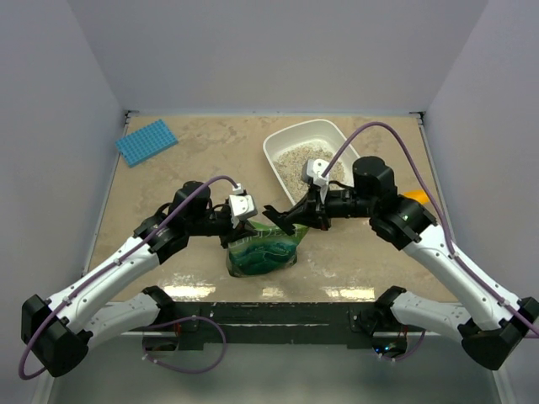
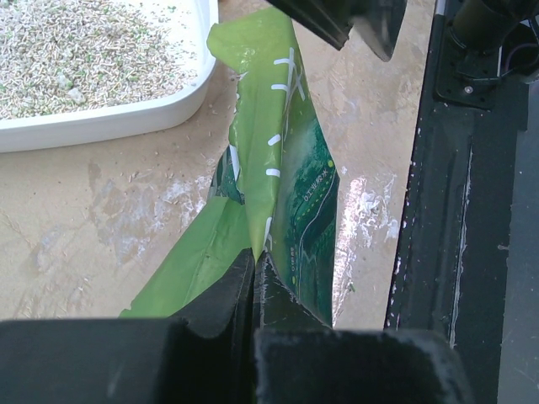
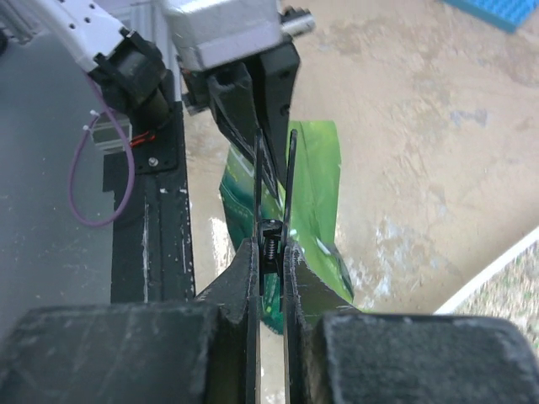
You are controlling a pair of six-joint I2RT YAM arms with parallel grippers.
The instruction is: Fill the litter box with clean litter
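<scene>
- The left tool (image 2: 254, 273) is clamped fully shut, pinching a fold of the green bag (image 2: 290, 194) between its fingertips.
- The right tool (image 3: 269, 252) faces it from the opposite side. Its jaws are almost together on small black scissors whose open blades point at the bag's top.
- The tips of the two tools are close to each other, and the bag hangs under them with its base on the worktop (image 1: 202, 160).
- The litter box (image 1: 271, 160) sits on the worktop just beyond the right tool. From the left tool it lies ahead and to the left, close beside the bag's upper corner.
- Litter (image 2: 76, 50) lies in the box as a pale, loose layer.
- A blue mat (image 1: 146, 140) lies far beyond the left tool.
- An orange scoop (image 1: 418, 199) shows behind the right arm.
</scene>
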